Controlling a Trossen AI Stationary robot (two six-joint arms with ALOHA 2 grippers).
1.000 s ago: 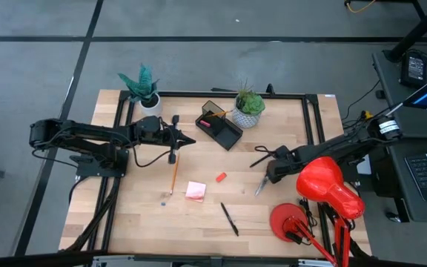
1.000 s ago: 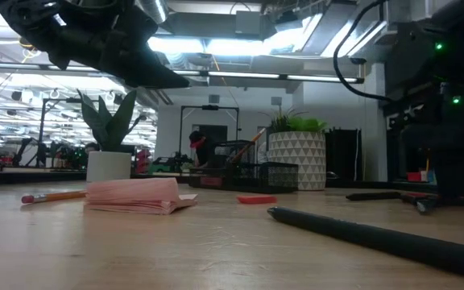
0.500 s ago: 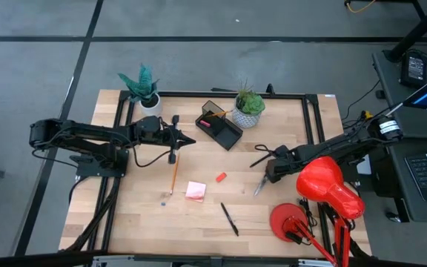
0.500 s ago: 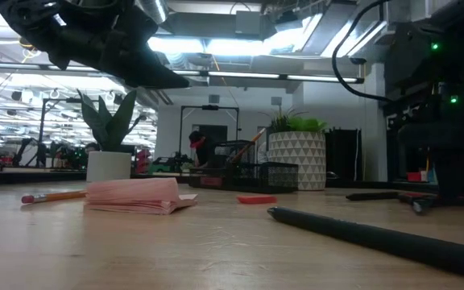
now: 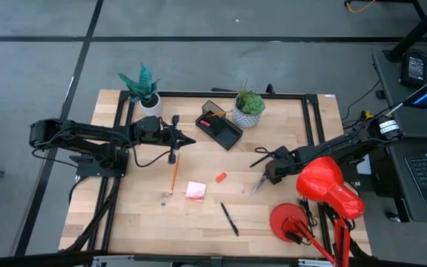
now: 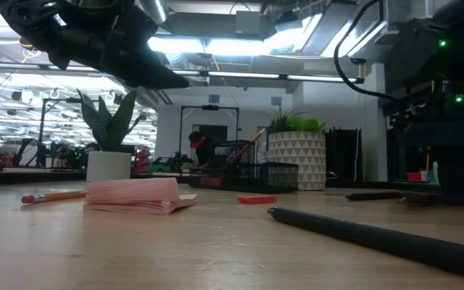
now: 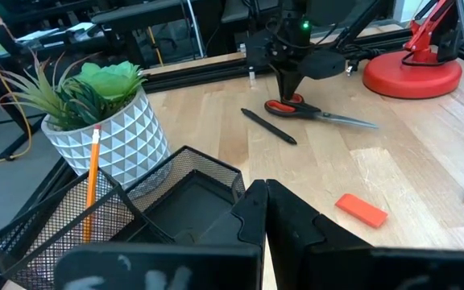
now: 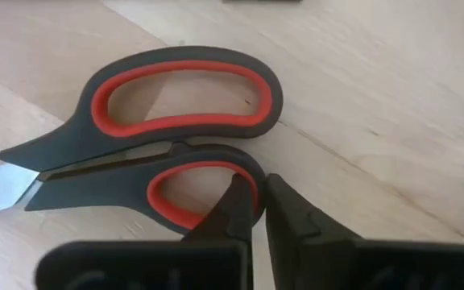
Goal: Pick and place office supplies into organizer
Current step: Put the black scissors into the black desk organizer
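Note:
The red-handled scissors (image 8: 135,153) lie flat on the wooden table at the right, blades (image 5: 257,187) pointing to the near edge. My right gripper (image 5: 267,169) points down over their handles and is shut on one loop. My left gripper (image 5: 190,140) hovers shut and empty just left of the black mesh organizer (image 5: 219,124), which holds an orange pencil (image 7: 93,173). Flat on the table lie a second pencil (image 5: 173,176), a pink sticky-note pad (image 5: 196,190), a red eraser (image 5: 221,176) and two black pens (image 5: 230,219) (image 5: 260,158). My right gripper pinches the rim of the scissors' smaller handle loop (image 8: 256,173). One finger (image 8: 234,205) stands inside the loop and the other (image 8: 290,217) outside it. The fingers come from above, pointing down. The scissors rest flat on the table.
Two potted plants (image 5: 143,89) (image 5: 249,104) stand at the far edge, one right beside the organizer. A red desk lamp (image 5: 328,185) with a round base (image 5: 288,220) crowds the near right corner, close to my right arm. The red eraser lies between the pad and the scissors.
Under my right gripper the scissors' blade end has shifted a little toward the table's left. Both arms have kept their place.

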